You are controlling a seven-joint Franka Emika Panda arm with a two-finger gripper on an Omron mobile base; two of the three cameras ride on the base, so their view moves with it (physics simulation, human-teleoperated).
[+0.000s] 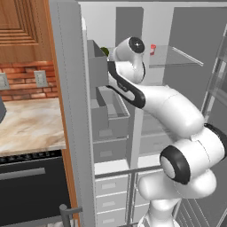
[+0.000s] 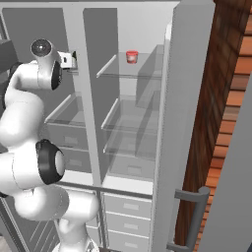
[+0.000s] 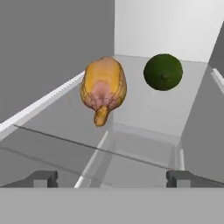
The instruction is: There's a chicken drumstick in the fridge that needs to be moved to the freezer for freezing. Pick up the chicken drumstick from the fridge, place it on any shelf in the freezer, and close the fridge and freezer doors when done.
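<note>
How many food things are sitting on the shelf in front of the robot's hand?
2: the drumstick lies left in the hand view, the green ball behind it to the right. Others may be hidden.

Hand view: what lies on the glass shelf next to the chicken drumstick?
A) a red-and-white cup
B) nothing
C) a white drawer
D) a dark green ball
D: a dark green ball sits on the shelf just right of the chicken drumstick, not touching it.

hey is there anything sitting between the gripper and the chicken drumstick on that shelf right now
Nothing visible does. In the hand view the open gripper faces the chicken drumstick across bare glass shelf. The dark green ball sits off to one side, apart from it.
</note>
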